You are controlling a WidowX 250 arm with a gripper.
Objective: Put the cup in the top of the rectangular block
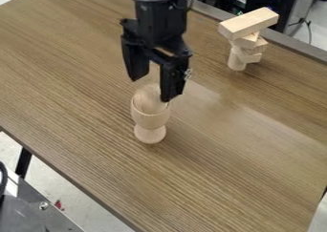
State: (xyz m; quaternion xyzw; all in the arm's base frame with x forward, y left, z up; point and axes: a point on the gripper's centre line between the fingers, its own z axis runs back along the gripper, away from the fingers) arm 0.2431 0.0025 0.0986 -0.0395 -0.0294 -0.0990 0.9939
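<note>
Tool [152, 89] parted, upright wooden cup [150, 115] beneath

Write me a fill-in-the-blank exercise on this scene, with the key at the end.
The pale wooden goblet-shaped cup stands ____, not on its side, on the brown wood-grain table.
The jaws of the black two-finger gripper are ____, not shut.
The pale rectangular wooden block lies at the ____, not the bottom, of its stack.
Of cup and block, the ____ is nearer the gripper.

Missing words: upright; open; top; cup.
</note>
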